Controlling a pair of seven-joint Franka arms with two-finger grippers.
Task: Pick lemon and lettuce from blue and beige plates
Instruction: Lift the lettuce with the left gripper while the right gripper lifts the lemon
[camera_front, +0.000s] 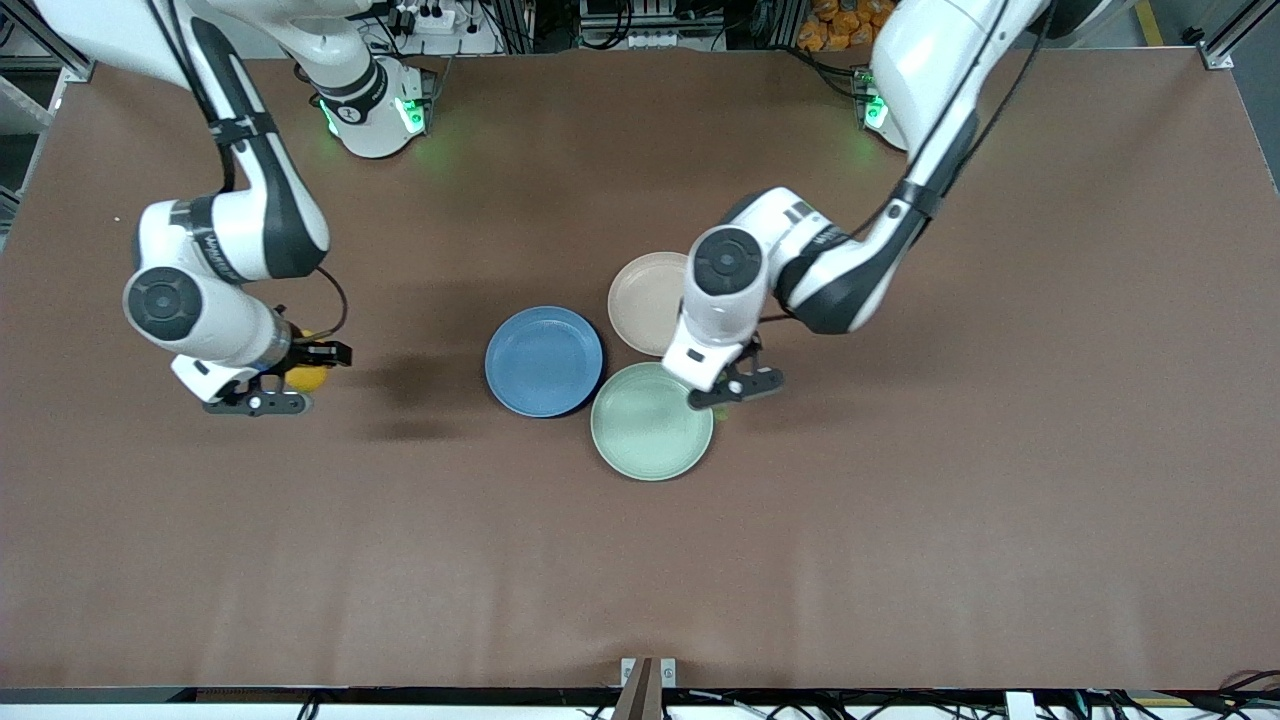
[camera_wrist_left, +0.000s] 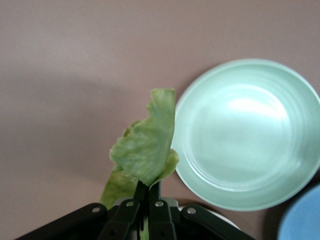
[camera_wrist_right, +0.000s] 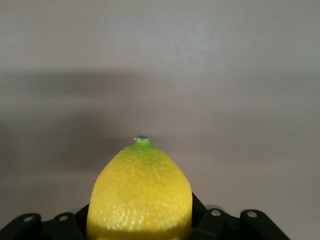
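Two things are held off the table, one in each gripper. The lemon (camera_wrist_right: 140, 192) is bright yellow with a pebbled skin, a greenish tip and a tiny dark nub at its end; it sits pinched between the right gripper's (camera_wrist_right: 140, 225) fingers, pointing away from the wrist. The lettuce (camera_wrist_left: 145, 150) is a crinkled pale-to-mid green leaf, folded and standing up from the left gripper (camera_wrist_left: 148, 192), whose fingers are pressed together on its stem end.

In the front view the lemon (camera_front: 306, 376) shows only as a yellow patch under the right gripper (camera_front: 285, 385), and the lettuce is nearly all hidden under the left gripper (camera_front: 728, 392); a faint green speck at the mint plate's edge may be its tip. The wrist views give the shape and grip of both. The front view shows all three plates, each bare: the blue plate (camera_front: 544, 361), the beige plate (camera_front: 648, 302) just beside it and farther from the front camera, and the mint plate (camera_front: 651, 421) nearest the camera, all three touching or nearly so. The left wrist view shows the mint plate (camera_wrist_left: 247, 132) beside the leaf and a corner of the blue plate (camera_wrist_left: 300, 220).

The right arm bends down from its base, its gripper over bare table well apart from the plates, toward its own end. The left arm reaches in with its elbow high, wrist turned down, its gripper over the edge of the mint plate.
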